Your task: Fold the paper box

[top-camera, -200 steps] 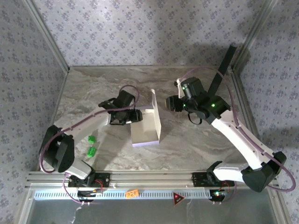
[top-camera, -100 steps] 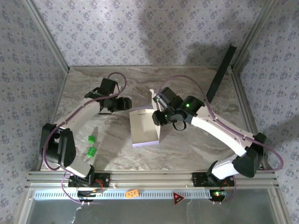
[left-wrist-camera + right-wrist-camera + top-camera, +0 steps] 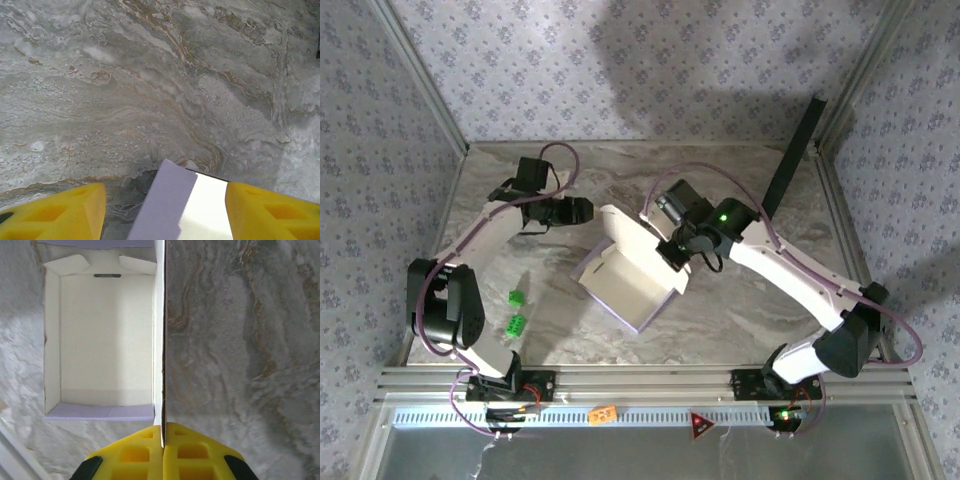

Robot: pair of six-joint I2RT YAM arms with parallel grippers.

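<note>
The paper box [image 3: 623, 288] lies at the middle of the table, turned at an angle, its white lid panel raised over the tray. My right gripper [image 3: 673, 252] is shut on that lid's free edge. In the right wrist view the panel [image 3: 160, 340] runs edge-on into the gripper [image 3: 163, 428], with the beige inside of the box [image 3: 102, 340] to its left. My left gripper [image 3: 583, 212] hangs open just beyond the box's far-left corner. In the left wrist view a lavender flap [image 3: 165, 200] lies between the yellow fingers [image 3: 60, 212], touching neither.
Two small green blocks [image 3: 517, 298] [image 3: 516, 324] sit near the left arm's base. A long black panel [image 3: 792, 160] leans in the back right corner. Patterned walls close off the left, back and right of the marble table [image 3: 740, 310].
My right gripper has moved in and shut on the lid's edge, and the box has turned and its lid has tipped down. The left arm has drawn back toward the far left.
</note>
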